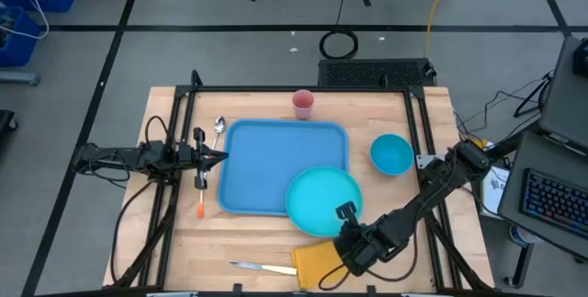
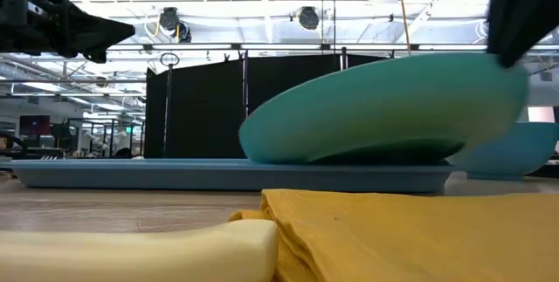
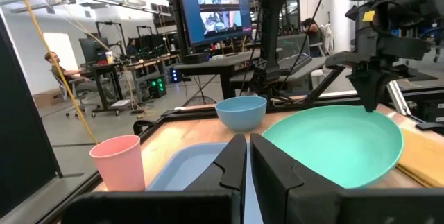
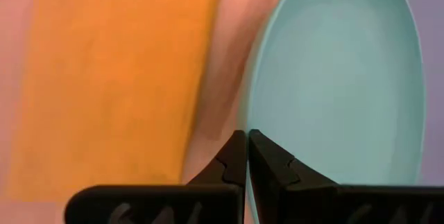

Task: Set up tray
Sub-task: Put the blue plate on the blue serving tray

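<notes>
High view: round glossy plate overlaps rectangular, round-cornered plastic tray.

two dark jointed arms, black angular fingers, black cables along links

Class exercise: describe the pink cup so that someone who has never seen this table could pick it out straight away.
Find the large blue tray in the middle of the wooden table. Just beyond its far edge stands the pink cup, upright and alone. It is the only pink thing here; the bowl and plate nearby are blue and turquoise.
</notes>
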Robot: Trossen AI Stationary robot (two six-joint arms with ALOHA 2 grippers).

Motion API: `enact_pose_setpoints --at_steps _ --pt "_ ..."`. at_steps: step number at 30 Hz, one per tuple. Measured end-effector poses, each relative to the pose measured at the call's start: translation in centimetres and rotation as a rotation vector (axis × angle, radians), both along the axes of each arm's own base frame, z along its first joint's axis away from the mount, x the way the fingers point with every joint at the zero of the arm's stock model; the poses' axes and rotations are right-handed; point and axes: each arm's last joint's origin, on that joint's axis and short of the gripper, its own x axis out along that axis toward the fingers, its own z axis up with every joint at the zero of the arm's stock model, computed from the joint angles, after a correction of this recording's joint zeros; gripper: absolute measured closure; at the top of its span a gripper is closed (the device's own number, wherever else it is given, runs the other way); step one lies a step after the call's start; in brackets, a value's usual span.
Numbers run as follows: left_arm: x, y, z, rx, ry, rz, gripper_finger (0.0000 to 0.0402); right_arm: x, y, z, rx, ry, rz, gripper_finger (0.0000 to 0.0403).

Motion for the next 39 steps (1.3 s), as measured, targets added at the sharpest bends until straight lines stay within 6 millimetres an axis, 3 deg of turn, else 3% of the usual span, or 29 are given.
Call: enact_pose_setpoints --at_steps 21,39 --pt "0.0 0.0 0.0 0.000 0.000 0.000 0.0376 4.0 -4.2 -1.6 -0.087 -0.156 0.038 0.0403" --pt "0.0 0.0 0.0 0.000 0.000 0.000 0.0376 6.6 -8.4 -3.3 -0.028 -0.258 0.037 0.0403"
